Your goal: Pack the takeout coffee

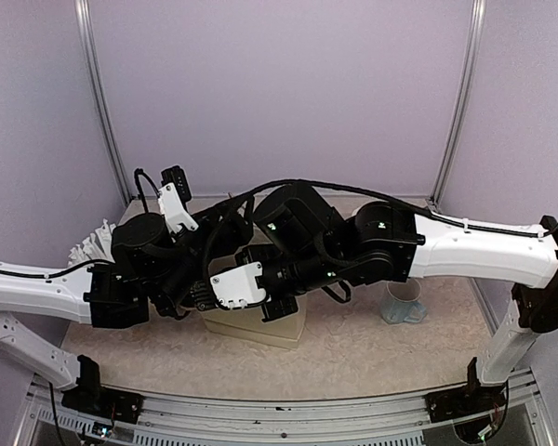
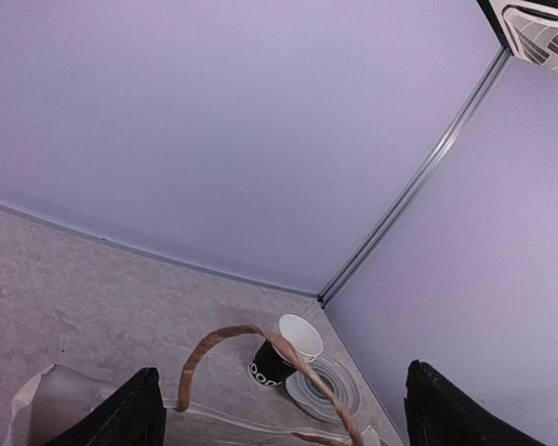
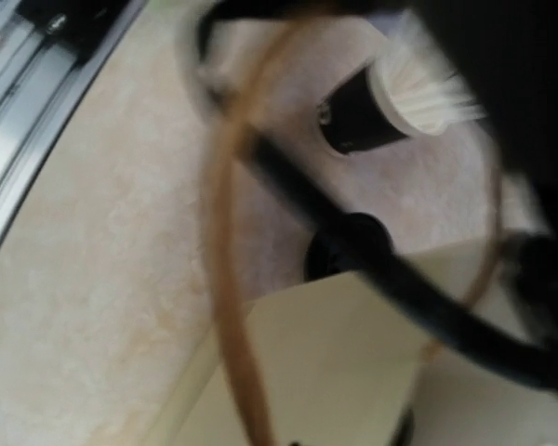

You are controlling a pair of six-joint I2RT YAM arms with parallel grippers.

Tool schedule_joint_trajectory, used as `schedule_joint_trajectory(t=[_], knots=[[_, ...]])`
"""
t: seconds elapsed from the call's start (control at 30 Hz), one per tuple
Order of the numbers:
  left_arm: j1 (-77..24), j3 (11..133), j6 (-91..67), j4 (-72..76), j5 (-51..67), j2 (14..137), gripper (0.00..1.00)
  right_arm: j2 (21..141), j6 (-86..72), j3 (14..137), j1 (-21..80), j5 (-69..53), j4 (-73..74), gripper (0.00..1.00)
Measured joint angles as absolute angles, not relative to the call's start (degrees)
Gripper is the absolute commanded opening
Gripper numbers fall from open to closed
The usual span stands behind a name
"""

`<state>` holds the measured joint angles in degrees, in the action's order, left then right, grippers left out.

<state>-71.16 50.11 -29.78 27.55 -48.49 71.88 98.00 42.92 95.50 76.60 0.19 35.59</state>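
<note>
A black takeout coffee cup (image 2: 272,364) with white lettering and a white inside stands without a lid near the back right corner. My left gripper (image 2: 281,372) is open wide, and the paper bag's brown handle (image 2: 214,344) arches between its fingers (image 2: 121,413). In the blurred right wrist view, a black round lid (image 3: 349,246) shows just behind the cream bag (image 3: 353,362). In the top view both arms cross over the bag (image 1: 260,327). My right gripper's fingers are hidden there, over the bag, and it is shut. Whether it holds anything does not show.
A light-blue mug (image 1: 403,302) stands at the right. A black cup bristling with white sticks (image 3: 377,107) sits to the left of the bag. A grey ringed dish (image 2: 325,390) lies beside the open cup. The white sticks stand at the left wall. A black cable (image 3: 400,279) crosses the right wrist view.
</note>
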Motion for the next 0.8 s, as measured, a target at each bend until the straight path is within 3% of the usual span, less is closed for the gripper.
schedule_joint_trajectory(t=[0.8], knots=[[-70.08,47.7,-30.09,23.49,-47.24,62.13,0.87,94.83,40.16,93.78,74.13,1.1,29.65,0.0]])
